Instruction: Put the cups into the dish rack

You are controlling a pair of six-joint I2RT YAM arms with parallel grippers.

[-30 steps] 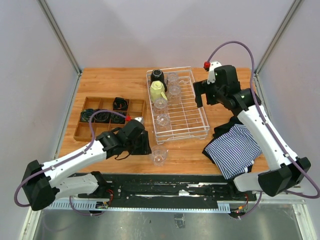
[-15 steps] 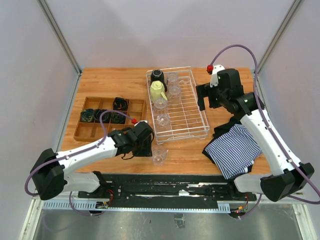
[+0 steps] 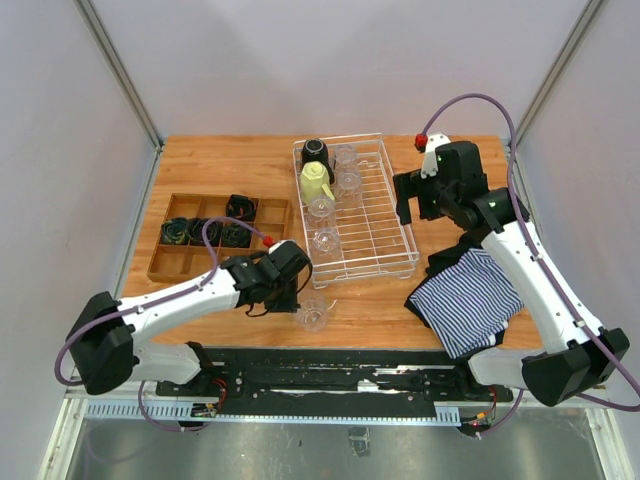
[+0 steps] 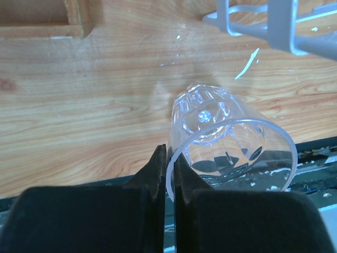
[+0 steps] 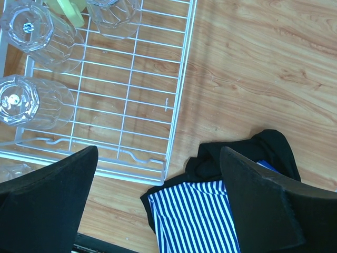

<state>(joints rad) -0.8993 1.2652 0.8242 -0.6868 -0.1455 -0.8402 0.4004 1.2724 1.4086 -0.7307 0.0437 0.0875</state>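
Note:
My left gripper (image 3: 298, 299) is shut on the rim of a clear tumbler (image 3: 313, 316), which is tilted just in front of the dish rack. In the left wrist view the fingers (image 4: 158, 167) pinch the wall of the tumbler (image 4: 226, 134), one inside and one outside. The white wire dish rack (image 3: 375, 225) holds a black mug (image 3: 316, 152), a pale yellow-green mug (image 3: 316, 183) and several clear tumblers (image 3: 326, 241). My right gripper (image 3: 408, 205) is open and empty, above the rack's right edge (image 5: 180, 89). It looks down on the tumblers (image 5: 26, 103).
A brown wooden compartment tray (image 3: 175, 265) with black coiled items sits at the left; its corner shows in the left wrist view (image 4: 37, 29). A blue-striped and black cloth (image 3: 470, 300) lies right of the rack's front corner (image 5: 195, 216). The table's front edge is close in front of the tumbler.
My left gripper moved down to the tumbler in front of the rack, closed on its rim and tilted it. My right arm shifted slightly right.

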